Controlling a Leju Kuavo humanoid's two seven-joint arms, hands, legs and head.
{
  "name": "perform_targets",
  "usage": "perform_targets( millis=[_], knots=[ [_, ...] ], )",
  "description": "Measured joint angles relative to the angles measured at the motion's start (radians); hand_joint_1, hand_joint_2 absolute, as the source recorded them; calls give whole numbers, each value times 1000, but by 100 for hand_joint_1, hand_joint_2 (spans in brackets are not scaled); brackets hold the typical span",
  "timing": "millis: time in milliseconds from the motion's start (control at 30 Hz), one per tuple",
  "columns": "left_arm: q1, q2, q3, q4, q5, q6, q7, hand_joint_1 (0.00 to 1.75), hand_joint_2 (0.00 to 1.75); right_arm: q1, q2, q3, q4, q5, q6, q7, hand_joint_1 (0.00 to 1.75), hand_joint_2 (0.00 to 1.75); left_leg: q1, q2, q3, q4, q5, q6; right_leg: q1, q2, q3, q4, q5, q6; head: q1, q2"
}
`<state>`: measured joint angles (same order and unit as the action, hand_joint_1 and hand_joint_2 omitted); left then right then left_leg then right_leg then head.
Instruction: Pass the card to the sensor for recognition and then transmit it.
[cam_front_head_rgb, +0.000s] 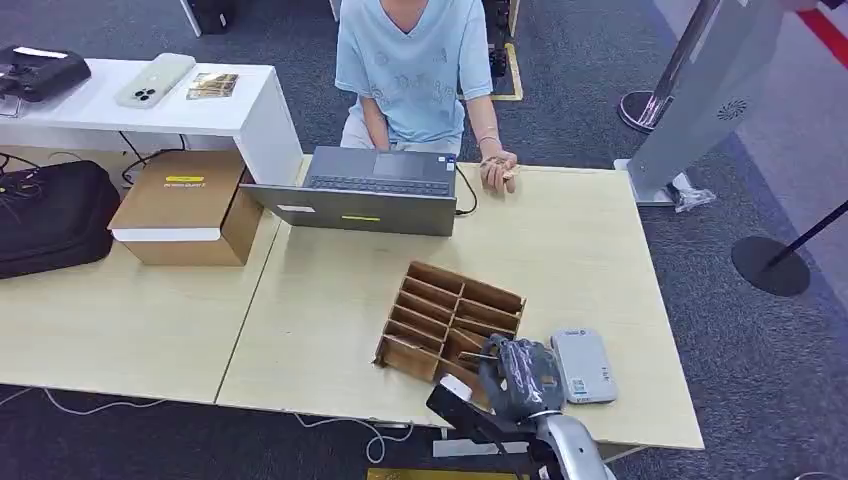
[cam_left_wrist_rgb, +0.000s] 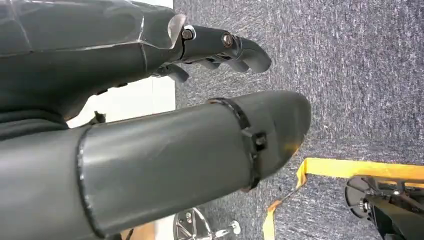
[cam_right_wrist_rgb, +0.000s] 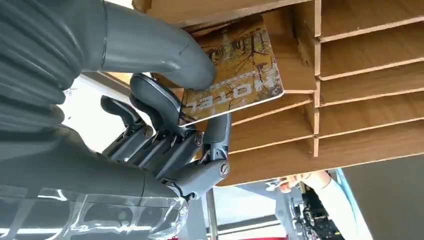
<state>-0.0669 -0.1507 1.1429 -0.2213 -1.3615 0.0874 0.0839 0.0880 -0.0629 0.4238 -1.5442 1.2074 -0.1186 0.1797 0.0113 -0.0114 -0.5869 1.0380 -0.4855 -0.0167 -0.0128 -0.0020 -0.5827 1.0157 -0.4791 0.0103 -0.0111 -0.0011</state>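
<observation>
The card (cam_right_wrist_rgb: 235, 70) is pinched by the right hand (cam_right_wrist_rgb: 165, 120) at the wooden rack (cam_front_head_rgb: 450, 320); it should be lifted straight out, then carried to the reader (cam_front_head_rgb: 583, 366). The left hand (cam_left_wrist_rgb: 200, 100) hangs empty, fingers apart.

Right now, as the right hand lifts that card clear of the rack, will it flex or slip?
The card looks flat and thin, so probably stiff and light. Its glossy face may slip; the right hand pinches just one end. It is still against the rack and could catch.
</observation>
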Motion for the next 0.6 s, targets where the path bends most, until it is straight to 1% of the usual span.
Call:
perform_targets(
  millis=[300, 600],
  knots=[
    [0, 0, 0, 0, -8, 3, 0, 0, 0, -1, 0, -6, -24, -58, -83, -71, 175, 175, 0, 0, 0, 0, 0, 0, 0, 0, 0, 0, 0, 0, 0, 0],
    [0, 0, 0, 0, -10, 3, 0, 0, 0, 1, 0, -15, -59, -114, -108, -115, 175, 175, 0, 0, 0, 0, 0, 0, 0, 0, 0, 0, 0, 0, 0, 0]
  ],
)
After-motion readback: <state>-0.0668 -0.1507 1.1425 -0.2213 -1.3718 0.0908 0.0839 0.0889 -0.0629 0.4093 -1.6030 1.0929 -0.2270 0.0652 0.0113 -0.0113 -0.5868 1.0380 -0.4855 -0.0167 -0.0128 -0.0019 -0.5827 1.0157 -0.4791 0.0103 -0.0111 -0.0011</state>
